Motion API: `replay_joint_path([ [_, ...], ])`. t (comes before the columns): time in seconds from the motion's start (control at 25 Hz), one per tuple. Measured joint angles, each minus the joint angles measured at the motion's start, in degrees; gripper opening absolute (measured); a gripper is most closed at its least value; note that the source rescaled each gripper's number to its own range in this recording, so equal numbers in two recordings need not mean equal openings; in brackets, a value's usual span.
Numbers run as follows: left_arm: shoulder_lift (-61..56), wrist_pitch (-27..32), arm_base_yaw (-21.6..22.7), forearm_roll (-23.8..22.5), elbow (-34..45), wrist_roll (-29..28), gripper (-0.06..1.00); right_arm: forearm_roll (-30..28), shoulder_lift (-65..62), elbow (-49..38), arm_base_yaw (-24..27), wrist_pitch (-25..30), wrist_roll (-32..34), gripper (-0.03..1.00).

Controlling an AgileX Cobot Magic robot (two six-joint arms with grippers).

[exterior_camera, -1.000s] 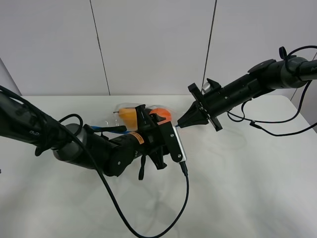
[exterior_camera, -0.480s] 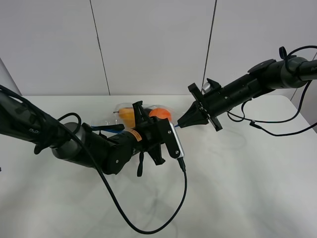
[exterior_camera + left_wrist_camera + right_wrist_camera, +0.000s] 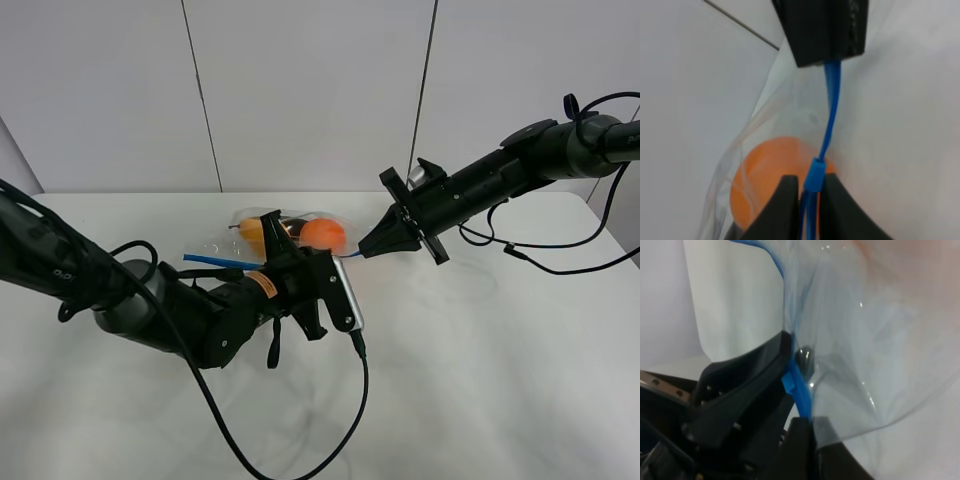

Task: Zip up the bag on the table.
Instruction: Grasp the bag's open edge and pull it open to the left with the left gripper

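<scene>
Cable [image 3: 366, 380] loops over the white counter [image 3: 500, 380] at the lower centre of the frame. Above it, the left claw [image 3: 274, 228] is clenched on the blue zip strip [image 3: 827, 120] of the bag [image 3: 310, 225]. The bag sits mid-frame with an orange fruit [image 3: 322, 235] inside. Further right, the right claw [image 3: 366, 250] is pinched tight on the strip's end.

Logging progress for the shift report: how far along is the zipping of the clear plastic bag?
Done: the right end effector clamps one end of the thin blue zip strip on the clear crinkly plastic bag. In hand: the left end effector pinches that strip near the round orange fruit. Left: the blue stretch beyond it, toward the bag's other end, likely needs running along; its seal cannot be judged.
</scene>
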State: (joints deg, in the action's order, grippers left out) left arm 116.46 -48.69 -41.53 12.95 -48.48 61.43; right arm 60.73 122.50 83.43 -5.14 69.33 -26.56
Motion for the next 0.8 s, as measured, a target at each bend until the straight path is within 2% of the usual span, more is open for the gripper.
replay_joint_path([
  [0.56, 0.0, -0.9, -1.7, -1.9, 0.0, -0.1, 0.07, 0.0, 0.0, 0.0, 0.0, 0.0, 0.0, 0.0],
  [0.68, 0.0, -0.9, -1.7, -1.9, 0.0, -0.1, 0.01, 0.0, 0.0, 0.0, 0.0, 0.0, 0.0, 0.0],
  [0.8, 0.0, -0.9, -1.7, -1.9, 0.0, -0.1, 0.0, 0.0, 0.0, 0.0, 0.0, 0.0, 0.0, 0.0],
])
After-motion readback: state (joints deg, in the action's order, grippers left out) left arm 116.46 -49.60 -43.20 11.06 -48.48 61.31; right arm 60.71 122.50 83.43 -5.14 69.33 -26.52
